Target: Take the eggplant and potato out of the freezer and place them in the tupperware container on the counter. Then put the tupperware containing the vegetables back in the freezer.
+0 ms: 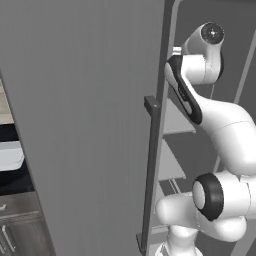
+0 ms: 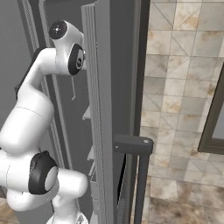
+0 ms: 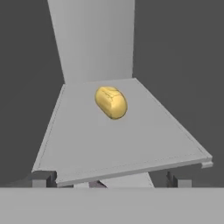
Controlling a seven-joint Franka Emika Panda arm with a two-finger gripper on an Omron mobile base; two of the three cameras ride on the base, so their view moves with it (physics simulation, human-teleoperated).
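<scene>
A yellow-tan potato lies on a grey shelf inside the freezer, toward the shelf's back. My gripper is open at the shelf's front edge, some way short of the potato, with one dark fingertip on each side and nothing between them. The freezer's ribbed grey door stands open, and my arm reaches past its edge into the compartment. The pale tupperware container rests on the black counter at the far left. The eggplant is hidden.
The door's dark bar handle runs close beside my arm. Grey inner shelves are stacked inside the freezer. In the right base view the door's edge stands before a beige tiled wall.
</scene>
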